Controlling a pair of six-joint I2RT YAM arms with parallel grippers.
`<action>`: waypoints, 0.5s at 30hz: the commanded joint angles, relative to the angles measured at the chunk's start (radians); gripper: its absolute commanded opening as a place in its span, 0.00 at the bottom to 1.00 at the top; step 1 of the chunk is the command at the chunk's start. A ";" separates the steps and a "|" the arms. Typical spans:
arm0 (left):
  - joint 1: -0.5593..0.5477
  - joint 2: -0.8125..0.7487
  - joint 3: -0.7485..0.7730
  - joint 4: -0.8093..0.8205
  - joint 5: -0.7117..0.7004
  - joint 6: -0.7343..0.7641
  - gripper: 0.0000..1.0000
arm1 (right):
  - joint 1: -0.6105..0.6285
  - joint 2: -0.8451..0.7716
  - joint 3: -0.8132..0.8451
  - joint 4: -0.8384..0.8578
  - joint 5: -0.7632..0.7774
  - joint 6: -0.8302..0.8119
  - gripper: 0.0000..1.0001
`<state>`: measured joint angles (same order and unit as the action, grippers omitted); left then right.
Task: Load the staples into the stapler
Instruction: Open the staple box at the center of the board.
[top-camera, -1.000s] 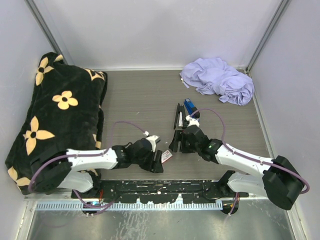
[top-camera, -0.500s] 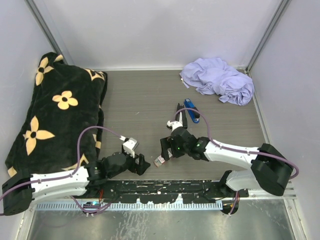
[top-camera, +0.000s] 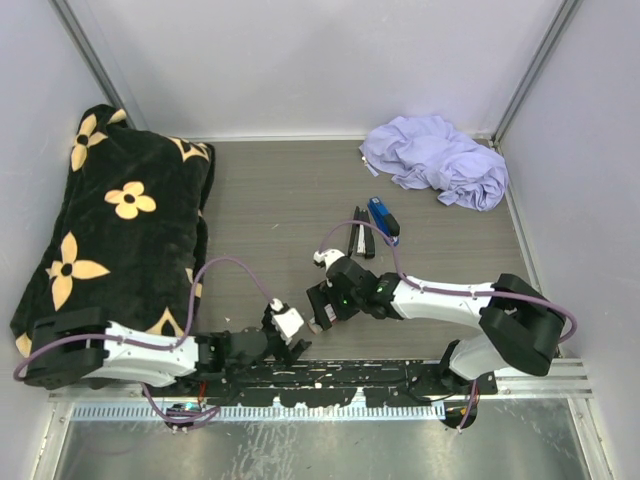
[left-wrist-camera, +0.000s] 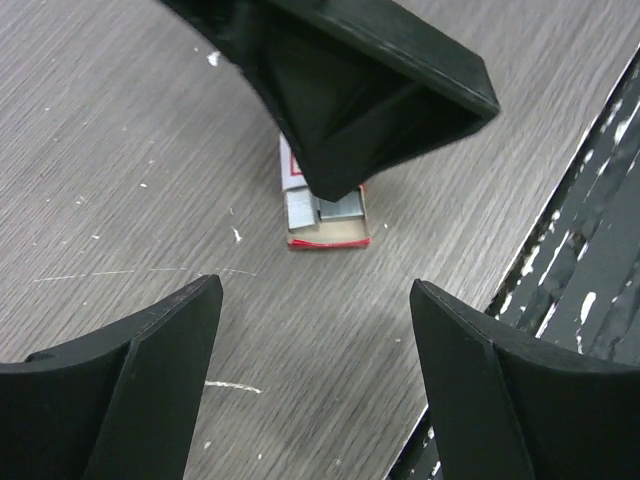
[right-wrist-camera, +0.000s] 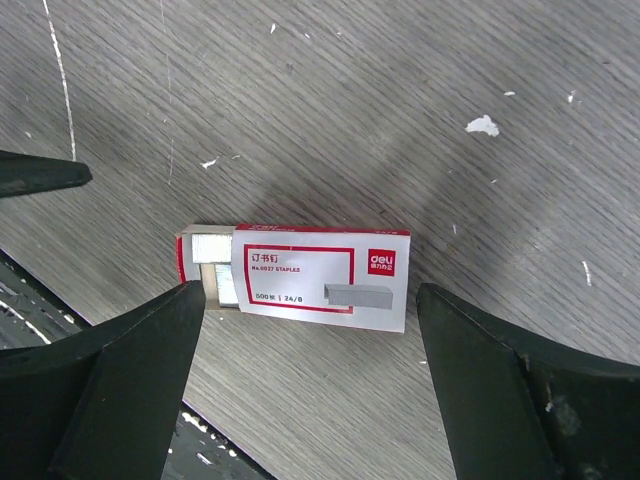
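Observation:
The staples (right-wrist-camera: 300, 278) are a small white box with a red label, lying flat on the wooden table. Its drawer is slid partly out, so silver strips show. My right gripper (right-wrist-camera: 310, 290) hangs open just above the box, one finger on each side, touching nothing. In the top view this right gripper (top-camera: 322, 303) covers most of the staples (top-camera: 315, 326). My left gripper (left-wrist-camera: 315, 287) is open and empty, a short way in front of the staples (left-wrist-camera: 325, 215), low by the near edge (top-camera: 298, 340). A black stapler (top-camera: 358, 232) and a blue one (top-camera: 383, 218) lie farther back.
A black blanket with cream flowers (top-camera: 110, 220) fills the left side. A crumpled lilac cloth (top-camera: 437, 160) lies at the back right. The black mounting rail (top-camera: 330, 375) runs along the near edge, close to the box. Grey walls close in three sides.
My left gripper has opened wider and stayed near the box. My right gripper left the black stapler, came near and left over the box, and opened wide.

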<state>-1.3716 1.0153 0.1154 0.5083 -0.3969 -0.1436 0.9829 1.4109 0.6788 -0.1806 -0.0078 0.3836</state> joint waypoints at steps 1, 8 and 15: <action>-0.059 0.124 0.041 0.241 -0.126 0.107 0.78 | 0.018 0.014 0.036 0.027 0.038 -0.020 0.93; -0.079 0.351 0.060 0.468 -0.174 0.155 0.78 | 0.025 0.022 0.037 0.021 0.076 -0.023 0.91; -0.084 0.476 0.063 0.598 -0.181 0.156 0.77 | 0.027 0.038 0.042 0.024 0.078 -0.026 0.91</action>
<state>-1.4490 1.4609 0.1677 0.9024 -0.5209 -0.0055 1.0023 1.4391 0.6830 -0.1810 0.0444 0.3687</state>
